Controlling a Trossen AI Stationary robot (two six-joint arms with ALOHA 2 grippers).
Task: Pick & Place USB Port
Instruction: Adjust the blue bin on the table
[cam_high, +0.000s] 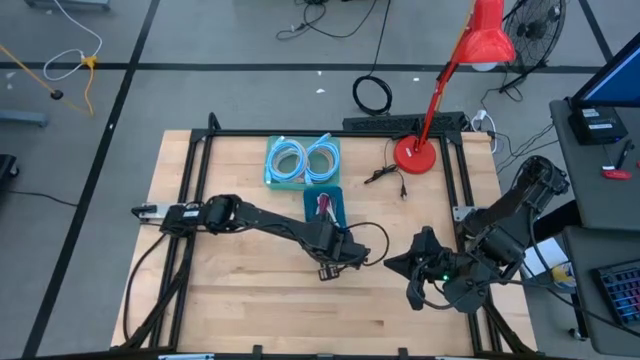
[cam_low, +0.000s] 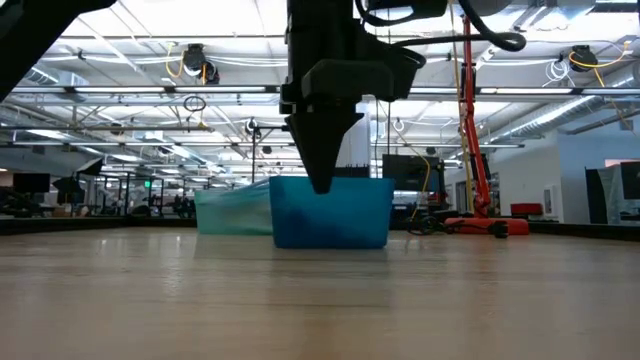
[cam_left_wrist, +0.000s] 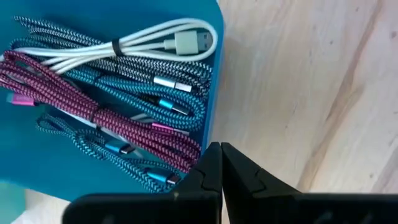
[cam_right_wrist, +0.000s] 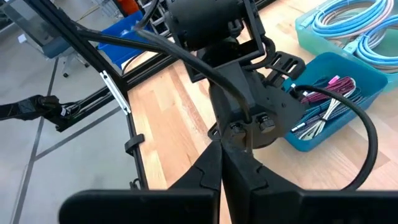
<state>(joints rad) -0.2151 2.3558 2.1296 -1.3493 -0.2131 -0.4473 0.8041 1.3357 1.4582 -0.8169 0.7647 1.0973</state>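
A blue bin (cam_high: 331, 193) stands on the wooden table and holds several braided USB cables (cam_left_wrist: 112, 106) in white, teal and magenta. My left gripper (cam_high: 329, 270) hovers shut and empty just past the bin's near edge, fingers pointing down (cam_low: 323, 180); in its wrist view the shut tips (cam_left_wrist: 221, 152) sit beside the bin's corner. My right gripper (cam_high: 395, 265) waits shut above the table to the right of it. Its wrist view looks past its shut tips (cam_right_wrist: 221, 152) at the left arm and the bin (cam_right_wrist: 323, 140).
A light teal bin (cam_high: 272, 172) with coiled pale blue cables (cam_high: 303, 160) stands behind the blue bin. A red desk lamp's base (cam_high: 413, 155) and a small black cable (cam_high: 385, 175) lie far right. A black frame (cam_high: 300, 133) borders the table. Bare wood stretches along the near side.
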